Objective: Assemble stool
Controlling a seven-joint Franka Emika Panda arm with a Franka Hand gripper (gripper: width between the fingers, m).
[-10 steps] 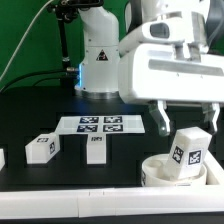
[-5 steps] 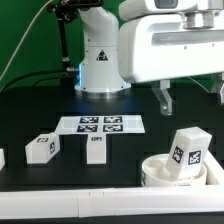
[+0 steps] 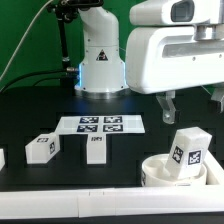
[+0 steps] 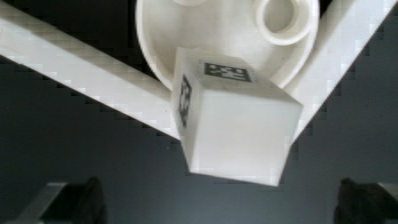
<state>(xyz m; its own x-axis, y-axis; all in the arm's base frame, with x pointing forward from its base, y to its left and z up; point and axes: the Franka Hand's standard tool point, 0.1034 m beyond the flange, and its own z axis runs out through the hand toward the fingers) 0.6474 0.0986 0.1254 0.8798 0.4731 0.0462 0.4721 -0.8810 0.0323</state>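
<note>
Black surface (image 3: 25,120), green backdrop (image 3: 25,40). One leg (image 3: 186,150) stands in seat (image 3: 155,172), slightly tilted. Empty gripper (image 3: 192,102) hovers above seat, jaws apart. Judged: first leg placed, seating unconfirmed. Next: lower and grip the leg in seat.

Exterior view low across table (image 3: 40,112); wrist view close above shared leg (image 4: 235,130).

Seat (image 3: 151,172) and the leg (image 3: 186,152) standing in it: smooth white plastic with a satin sheen. The leg's tag is matt black-and-white print. Loose legs (image 3: 42,149): same plastic. Table (image 3: 110,176): matt black. Arm casing (image 3: 170,60): glossy white plastic. Marker board (image 3: 100,124): flat, matt white.
</note>
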